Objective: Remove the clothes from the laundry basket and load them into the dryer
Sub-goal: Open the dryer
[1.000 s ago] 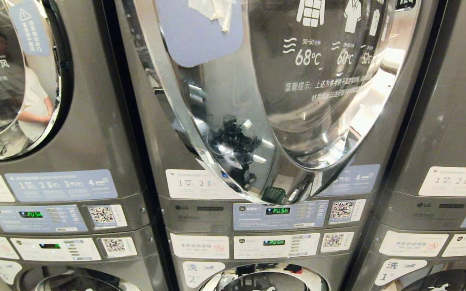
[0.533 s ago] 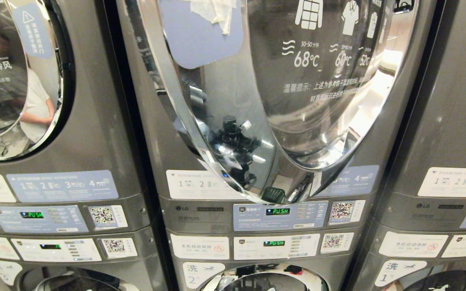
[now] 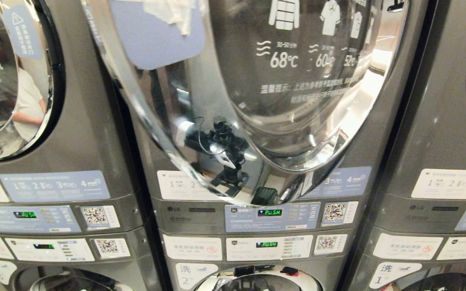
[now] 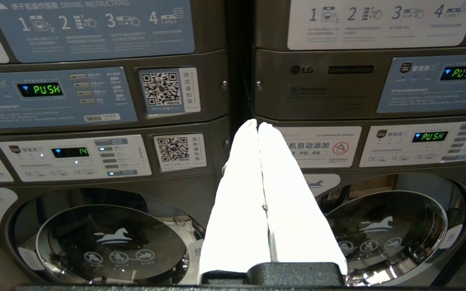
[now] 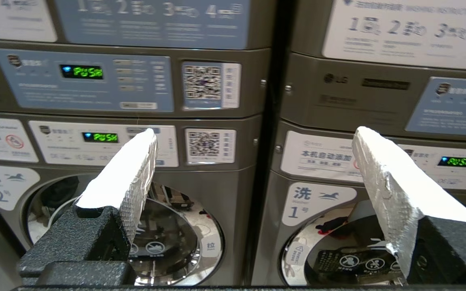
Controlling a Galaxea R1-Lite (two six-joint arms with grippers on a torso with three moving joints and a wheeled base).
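A person in a white shirt is showing as a reflection in the left machine's glass (image 3: pixel 12 81). The middle dryer (image 3: pixel 257 218) is standing with its door (image 3: pixel 233 101) swung open — no clothes are showing, and a basket only as a reflection in the door's rim. The left gripper (image 4: pixel 258 126) is hanging pinched shut and empty before the control panels; the right gripper (image 5: pixel 253 135) is hanging spread wide — empty too.

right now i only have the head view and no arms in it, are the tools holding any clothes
observer: No. The left tool is shut, its fingers pressed together with nothing between them.
operator: and the right one
observer: The right tool is open wide and empty.
operator: what do the low panels say, cant read them
observer: In the left wrist view one lower display reads 14; the others near it read PUSH.
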